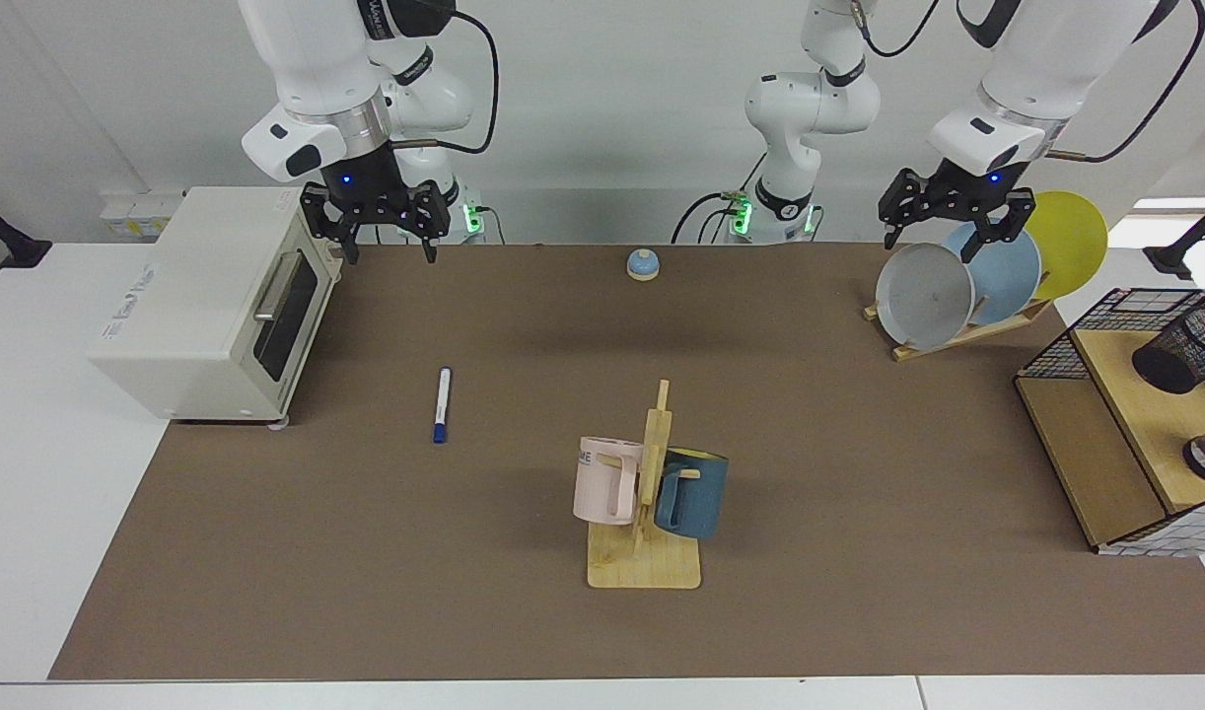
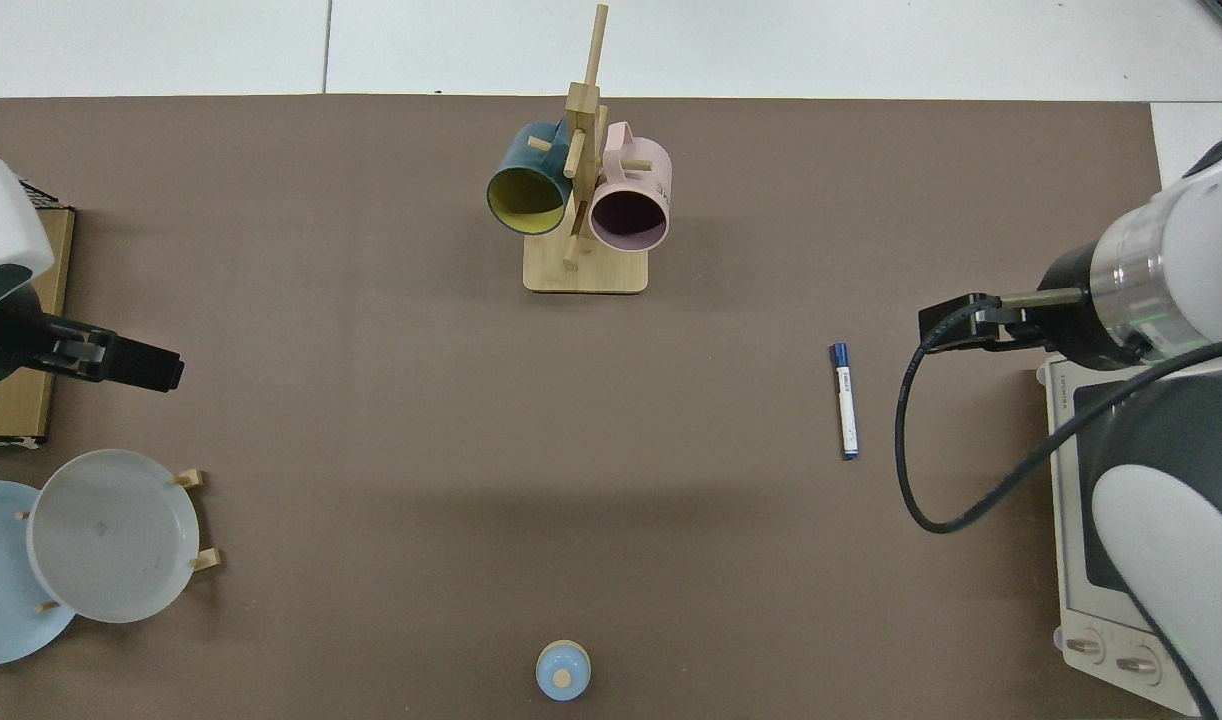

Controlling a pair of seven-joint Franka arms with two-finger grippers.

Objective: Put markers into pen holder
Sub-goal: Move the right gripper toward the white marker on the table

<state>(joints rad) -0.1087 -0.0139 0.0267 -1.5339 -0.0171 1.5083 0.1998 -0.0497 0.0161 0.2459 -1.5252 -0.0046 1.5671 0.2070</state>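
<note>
Nearest the camera stands the mug tree, a pink and a blue mug hung on it, clear of the work. Above the table's far edge beside the toaster oven, the right gripper hangs with fingers spread and nothing between them. From there the marker lies well apart toward the camera, flat on the brown mat, blue cap nearest the camera. To take it well, I judge the gripper should come straight down over mid-barrel, fingers turned across its length so it cannot roll. Over the plate rack the left gripper waits, also spread and empty. Far across the table, the holder sits on the wire rack, seemingly tilted, so a handover looks likely.
</note>
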